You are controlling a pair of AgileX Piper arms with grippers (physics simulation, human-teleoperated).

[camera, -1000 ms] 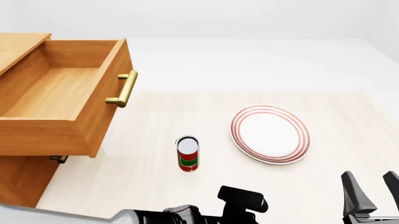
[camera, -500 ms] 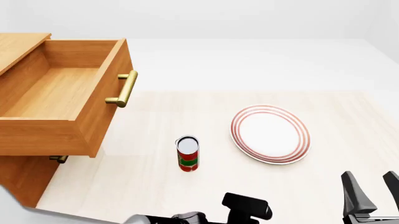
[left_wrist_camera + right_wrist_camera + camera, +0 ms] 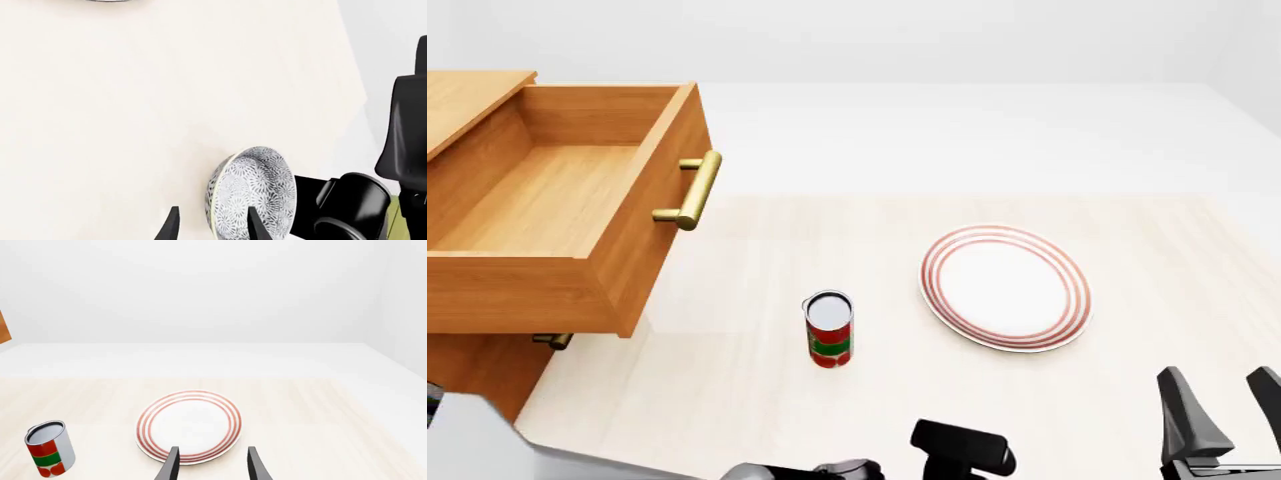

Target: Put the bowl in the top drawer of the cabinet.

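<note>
Since large light-brown wooden box drawer point(image 3: 554, 215) stands pulled out of light-brown wooden cabinet point(image 3: 474, 385) at table's left edge, cavity bare: ready to receive. Small red-green can point(image 3: 829, 329) near table centre, flat white red-ringed plate point(image 3: 1006, 287) right of it, both apart from drawer. Round blue-grey floral bowl point(image 3: 252, 192) out of front view; left wrist view shows it on pale table point(image 3: 761, 400) near front edge. Left gripper point(image 3: 209, 227) released, fingers straddling bowl rim, judged lined up for grasp. Right gripper point(image 3: 211, 465) released, parked at front right corner, facing plate.
</note>
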